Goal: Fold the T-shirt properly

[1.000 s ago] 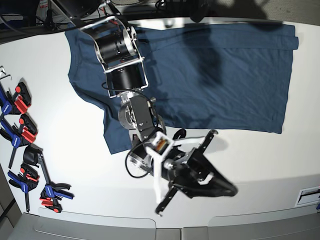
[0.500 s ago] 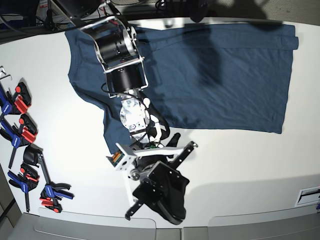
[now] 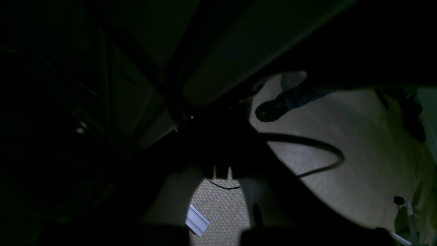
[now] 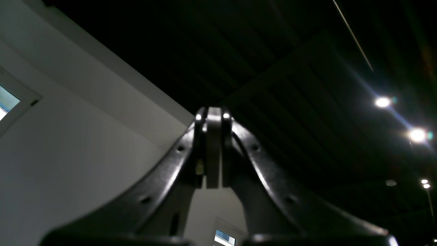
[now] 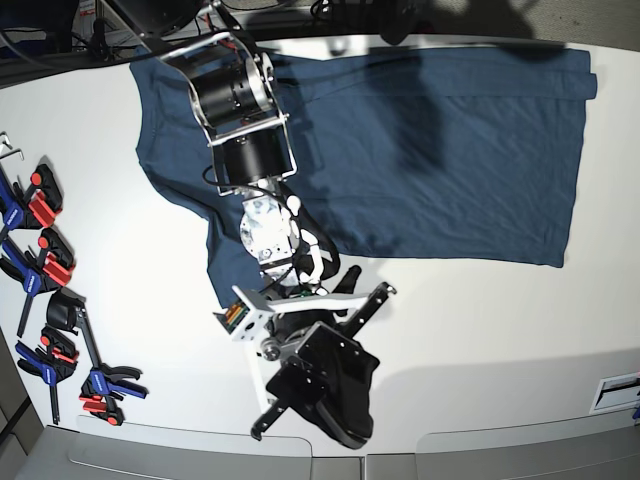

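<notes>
On my base view the T-shirt [image 5: 420, 150] lies spread flat along the far edge of the white worktop [image 5: 500, 330], one sleeve hanging toward the middle beside the right arm. My right gripper [image 5: 335, 415] is raised over the near edge, jaws clenched on nothing (its wrist view shows the fingertips pressed together against a dark ceiling). The left gripper is out of frame, closed, and its wrist view shows shadow, carpet, a cable and a person's foot; bar clamps [image 5: 45, 290] line the worktop's left edge.
</notes>
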